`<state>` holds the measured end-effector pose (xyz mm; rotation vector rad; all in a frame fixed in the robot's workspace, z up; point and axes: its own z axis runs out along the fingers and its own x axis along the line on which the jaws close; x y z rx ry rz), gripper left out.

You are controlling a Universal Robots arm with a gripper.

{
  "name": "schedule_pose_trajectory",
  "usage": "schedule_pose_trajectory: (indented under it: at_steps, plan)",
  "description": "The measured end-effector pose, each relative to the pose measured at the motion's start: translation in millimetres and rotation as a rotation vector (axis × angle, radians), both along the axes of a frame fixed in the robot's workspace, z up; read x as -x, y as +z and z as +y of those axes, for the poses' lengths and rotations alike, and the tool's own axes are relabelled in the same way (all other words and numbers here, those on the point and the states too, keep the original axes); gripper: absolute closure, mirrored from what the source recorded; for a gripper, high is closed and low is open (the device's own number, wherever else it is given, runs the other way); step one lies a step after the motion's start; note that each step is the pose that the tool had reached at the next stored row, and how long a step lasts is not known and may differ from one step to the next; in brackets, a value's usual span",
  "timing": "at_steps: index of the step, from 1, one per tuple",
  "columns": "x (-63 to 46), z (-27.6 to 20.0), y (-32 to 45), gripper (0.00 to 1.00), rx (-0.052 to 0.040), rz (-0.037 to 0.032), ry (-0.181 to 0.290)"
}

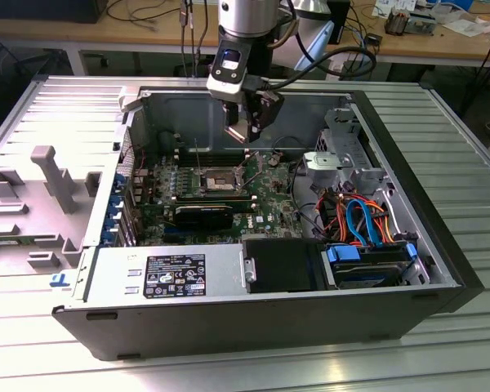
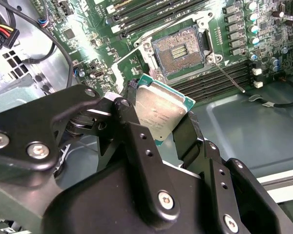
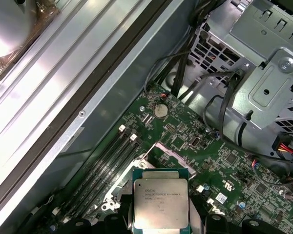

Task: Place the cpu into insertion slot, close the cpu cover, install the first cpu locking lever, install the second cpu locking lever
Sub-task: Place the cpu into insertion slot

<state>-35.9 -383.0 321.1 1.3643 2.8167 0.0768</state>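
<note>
Jaws gripped the cpu (image 2: 161, 111) by its edges, tilted, above the open case (image 1: 449, 245), upper centre in the exterior view. Insertion slot (image 2: 178, 48) lay bare below, apart from it. Judged: level the chip, match corners, lower gently. Thin lever (image 2: 229, 78) sat beside the socket. Cables (image 1: 355, 216) were farther toward the exterior view's right, out of the way.

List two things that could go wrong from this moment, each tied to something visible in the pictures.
1. The gripper holds the chip only by its edges, in the air short of the socket; a slip could drop it onto the circuit board.
2. In the second wrist view the chip looks tilted against the socket; set down askew, it might jam or damage it.
</note>
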Motion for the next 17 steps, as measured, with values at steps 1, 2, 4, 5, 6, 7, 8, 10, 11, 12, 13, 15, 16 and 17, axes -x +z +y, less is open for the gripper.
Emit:
schedule_pose_trajectory:
  at_steps: [1,2,4,5,6,7,8,10,11,12,13,15,16,17]
  plan:
    - [0.0,0.0,0.0,0.46,0.0001,0.0000,-0.002]
    - [0.0,0.0,0.0,0.46,0.0001,0.0001,-0.004]
    - [0.0,0.0,-0.1,0.46,0.0000,0.0000,-0.009]
    - [0.0,0.0,-0.1,0.46,0.0001,0.0000,-0.011]
    - [0.0,0.0,-0.1,0.46,0.0000,0.0001,-0.013]
    - [0.0,0.0,-0.1,0.46,0.0001,0.0001,-0.015]
    - [0.0,0.0,-0.1,0.46,0.0000,0.0001,-0.017]
    - [0.0,0.0,-0.2,0.46,0.0000,0.0000,-0.023]
    - [0.0,0.0,-0.2,0.46,0.0000,0.0001,-0.024]
    - [0.0,0.0,-0.3,0.46,0.0000,0.0001,-0.026]
    - [0.0,0.0,-0.3,0.46,0.0001,0.0000,-0.028]
    - [0.0,0.0,-0.4,0.46,0.0000,0.0000,-0.034]
    - [0.0,0.0,-0.4,0.46,0.0000,0.0000,-0.036]
    - [0.0,0.0,-0.5,0.46,0.0000,0.0000,-0.040]
